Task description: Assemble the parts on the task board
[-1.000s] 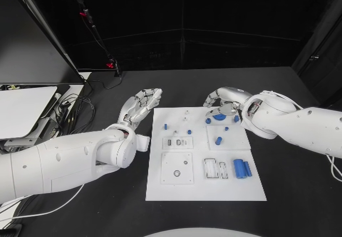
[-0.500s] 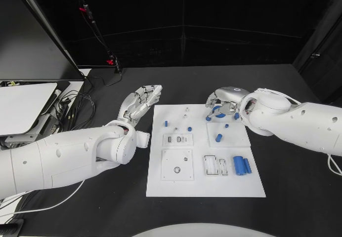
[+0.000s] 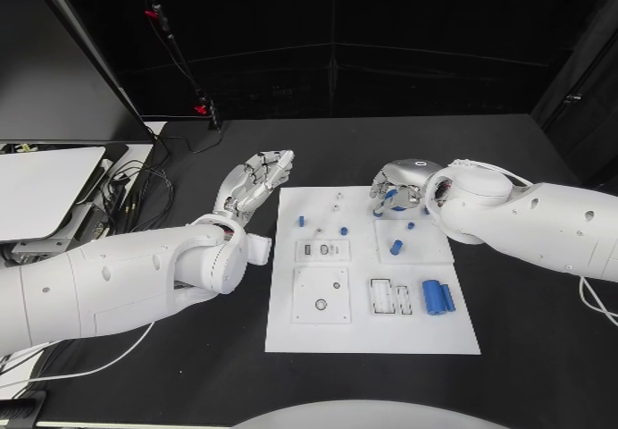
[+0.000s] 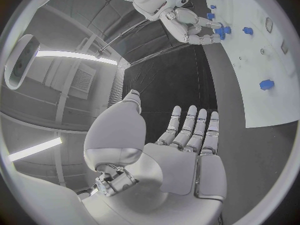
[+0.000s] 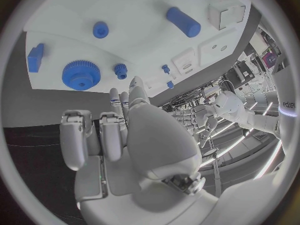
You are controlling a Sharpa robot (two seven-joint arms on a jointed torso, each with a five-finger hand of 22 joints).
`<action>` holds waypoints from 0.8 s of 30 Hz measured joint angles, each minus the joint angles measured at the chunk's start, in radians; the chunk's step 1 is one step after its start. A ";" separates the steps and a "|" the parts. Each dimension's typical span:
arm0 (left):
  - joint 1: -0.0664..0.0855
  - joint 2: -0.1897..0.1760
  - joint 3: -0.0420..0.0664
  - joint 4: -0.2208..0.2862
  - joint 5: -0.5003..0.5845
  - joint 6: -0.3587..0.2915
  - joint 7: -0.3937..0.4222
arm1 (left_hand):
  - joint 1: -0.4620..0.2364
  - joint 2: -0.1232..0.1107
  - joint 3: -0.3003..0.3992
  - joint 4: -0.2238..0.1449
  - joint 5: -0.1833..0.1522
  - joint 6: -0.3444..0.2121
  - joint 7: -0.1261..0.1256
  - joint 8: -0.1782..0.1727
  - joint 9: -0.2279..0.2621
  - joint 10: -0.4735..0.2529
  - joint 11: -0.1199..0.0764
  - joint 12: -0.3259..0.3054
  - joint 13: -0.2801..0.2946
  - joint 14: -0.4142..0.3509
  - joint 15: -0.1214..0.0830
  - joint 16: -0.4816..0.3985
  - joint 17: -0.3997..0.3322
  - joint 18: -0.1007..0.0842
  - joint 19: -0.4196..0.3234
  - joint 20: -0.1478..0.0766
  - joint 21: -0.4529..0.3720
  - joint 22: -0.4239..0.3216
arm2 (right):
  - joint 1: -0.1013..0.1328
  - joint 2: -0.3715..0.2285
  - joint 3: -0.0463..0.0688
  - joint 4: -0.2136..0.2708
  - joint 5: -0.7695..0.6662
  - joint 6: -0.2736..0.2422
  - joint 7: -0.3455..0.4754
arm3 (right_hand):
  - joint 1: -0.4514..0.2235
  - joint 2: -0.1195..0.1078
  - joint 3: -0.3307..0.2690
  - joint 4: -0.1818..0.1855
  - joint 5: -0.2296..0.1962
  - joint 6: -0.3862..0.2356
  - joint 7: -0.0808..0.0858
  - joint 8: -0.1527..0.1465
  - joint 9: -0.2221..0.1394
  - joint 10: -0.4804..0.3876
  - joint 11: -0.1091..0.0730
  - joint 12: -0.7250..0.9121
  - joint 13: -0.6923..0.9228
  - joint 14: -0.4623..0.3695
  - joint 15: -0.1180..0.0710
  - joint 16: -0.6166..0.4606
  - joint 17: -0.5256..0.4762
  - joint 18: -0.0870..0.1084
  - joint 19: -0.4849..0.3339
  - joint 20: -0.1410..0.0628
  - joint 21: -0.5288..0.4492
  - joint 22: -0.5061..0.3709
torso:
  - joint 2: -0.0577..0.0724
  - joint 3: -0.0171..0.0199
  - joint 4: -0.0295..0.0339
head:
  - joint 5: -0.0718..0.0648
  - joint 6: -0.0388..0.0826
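Layout of the white rectangular task board [image 3: 371, 335] as we see it.
We find the left hand [image 3: 255, 179] left of its far edge, the right hand [image 3: 393, 192] over its far right corner.

arms [image 3: 142, 277]: white, rounded shells | hands [image 3: 258, 179]: silver, many-fingered

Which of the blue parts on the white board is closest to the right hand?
The large blue toothed gear at the board's far right corner, just ahead of the right hand. It is round and toothed, unlike the smaller pegs and cylinders.
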 measured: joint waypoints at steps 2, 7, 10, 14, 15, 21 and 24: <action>0.000 -0.001 0.000 0.000 0.000 0.000 0.000 | 0.000 0.000 0.000 0.000 0.000 0.000 0.000 0.000 0.000 0.000 0.000 0.000 0.000 0.000 0.000 0.000 0.000 0.000 0.000 0.000 0.000 0.000 | -0.001 0.005 0.000 -0.002 -0.003 0.005 -0.009 | 0.005 0.005 0.000 0.000 0.000 0.004 -0.004 -0.003 0.000 0.002 -0.001 -0.005 0.000 0.000 0.000 0.000 0.000 0.000 0.000 0.000 0.000 0.000 | -0.001 -0.0001 0.0000 | 0.001 -0.001; 0.000 -0.001 0.000 0.000 0.000 0.000 0.000 | 0.004 0.004 0.003 0.003 0.000 0.000 0.000 0.000 -0.002 0.000 0.000 0.000 0.000 0.000 0.000 0.000 0.000 0.000 0.000 0.000 0.000 0.001 | -0.004 0.015 0.000 -0.009 -0.009 0.021 -0.032 | 0.012 0.005 0.005 0.000 0.000 0.004 -0.004 -0.012 0.000 0.005 0.002 -0.012 0.000 0.000 0.000 0.000 0.000 0.000 -0.003 0.003 0.000 0.000 | -0.002 -0.0007 -0.0007 | 0.002 -0.002; 0.000 -0.001 0.000 0.000 0.000 0.000 0.000 | 0.004 0.004 0.003 0.003 0.000 0.000 0.000 0.000 -0.002 0.000 0.000 0.000 0.000 0.000 0.000 0.000 -0.001 0.000 0.000 0.000 0.000 0.001 | -0.007 0.019 0.000 -0.013 -0.013 0.029 -0.043 | 0.014 0.007 0.005 0.000 0.000 0.007 -0.007 -0.018 0.000 0.005 0.002 -0.018 0.000 0.000 0.000 0.000 0.000 0.000 0.000 0.007 0.000 0.000 | -0.002 -0.0011 -0.0007 | 0.000 -0.002; 0.000 -0.002 0.000 0.000 0.000 0.001 0.000 | 0.001 0.007 0.003 0.003 0.000 0.000 0.000 0.000 -0.003 0.000 0.000 0.000 -0.001 0.000 0.000 0.000 -0.001 0.000 0.000 0.000 0.004 0.001 | -0.008 0.022 0.000 -0.019 -0.017 0.041 -0.058 | 0.018 0.011 0.008 0.003 0.000 0.007 -0.007 -0.023 0.000 0.016 -0.002 -0.022 0.000 0.000 0.000 0.000 0.000 0.000 0.000 0.007 0.000 0.000 | -0.003 -0.0014 -0.0007 | 0.000 -0.002; 0.000 -0.003 0.000 0.000 0.000 0.001 0.000 | 0.000 0.008 0.003 0.003 0.000 0.000 0.000 0.000 -0.003 0.000 0.000 0.000 -0.001 0.000 0.000 0.000 -0.001 0.000 0.000 0.000 0.004 0.001 | -0.009 0.024 0.000 -0.021 -0.018 0.045 -0.062 | 0.018 0.011 0.008 0.003 0.000 0.008 -0.008 -0.023 0.000 0.016 -0.002 -0.022 0.000 0.000 0.000 0.000 0.000 0.000 0.000 0.007 0.000 0.000 | -0.003 -0.0016 -0.0007 | 0.000 -0.002; 0.000 -0.005 0.000 0.000 0.000 0.001 0.000 | 0.009 0.017 0.007 -0.001 0.000 0.000 0.000 0.004 -0.006 0.000 0.000 0.000 -0.001 0.000 0.000 0.004 -0.001 0.000 0.000 0.000 0.004 0.002 | -0.015 0.032 0.000 -0.033 -0.022 0.059 -0.074 | 0.022 0.014 0.011 0.006 0.000 0.016 -0.009 -0.030 0.000 0.023 -0.002 -0.027 0.000 0.000 0.000 0.000 0.000 0.000 0.000 0.007 0.000 0.000 | -0.004 -0.0022 -0.0010 | 0.000 -0.005; 0.000 -0.004 0.000 0.000 0.000 0.001 0.000 | 0.009 0.017 0.007 -0.001 0.000 0.000 0.000 0.004 -0.006 0.000 0.000 0.000 -0.001 0.000 0.000 0.004 -0.001 0.000 0.000 0.000 0.004 0.002 | -0.019 0.037 0.000 -0.041 -0.023 0.066 -0.079 | 0.026 0.011 0.011 0.006 0.000 0.018 -0.011 -0.035 0.000 0.023 -0.002 -0.034 0.000 0.000 0.000 0.000 0.000 0.000 0.000 0.007 0.000 0.000 | -0.004 -0.0024 -0.0010 | 0.000 -0.006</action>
